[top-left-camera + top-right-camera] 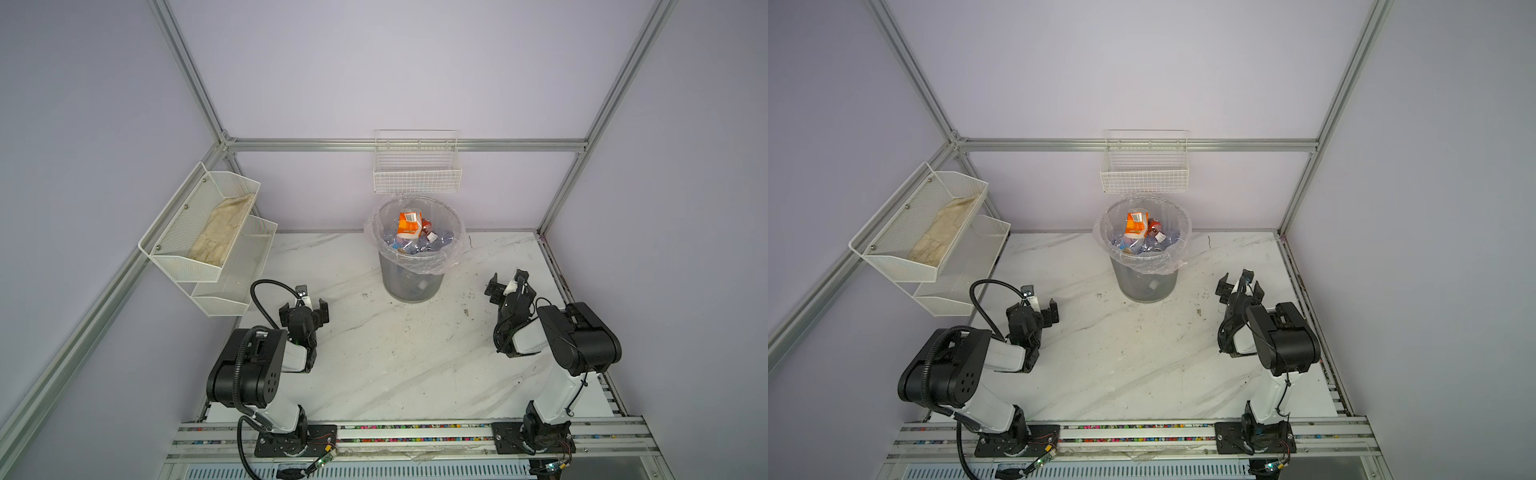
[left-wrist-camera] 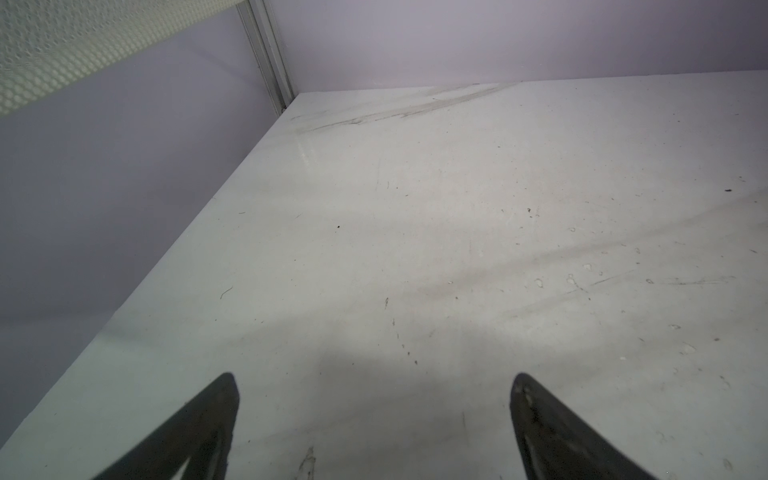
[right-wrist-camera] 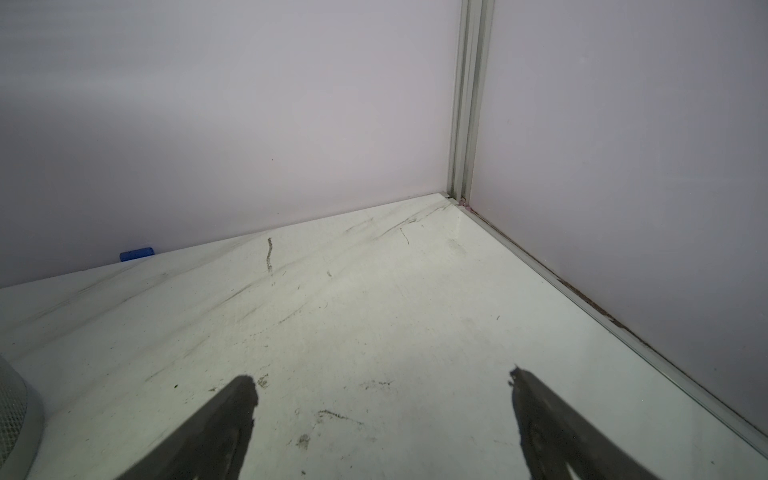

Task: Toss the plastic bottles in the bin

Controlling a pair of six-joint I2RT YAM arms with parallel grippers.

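The bin [image 1: 411, 278] [image 1: 1146, 280] is a grey round wastebasket with a clear liner over its rim, standing at the back middle of the white marble table [image 1: 395, 357]. Several plastic bottles [image 1: 409, 226] [image 1: 1136, 224] lie inside it, one with an orange label on top of blue-labelled ones. No bottle shows on the table. My left gripper [image 1: 303, 311] [image 1: 1034, 311] [image 2: 374, 378] is open and empty over bare table, front-left of the bin. My right gripper [image 1: 507, 282] [image 1: 1241, 286] [image 3: 380, 376] is open and empty to the bin's right. The bin's wall [image 3: 12, 415] shows at the edge of the right wrist view.
A white wire basket [image 1: 417, 174] hangs on the back wall just above the bin. A two-tier white mesh shelf [image 1: 199, 232] holding a beige cloth [image 1: 222, 232] juts from the left wall near my left arm. A small blue object [image 3: 137, 253] lies at the table's back edge.
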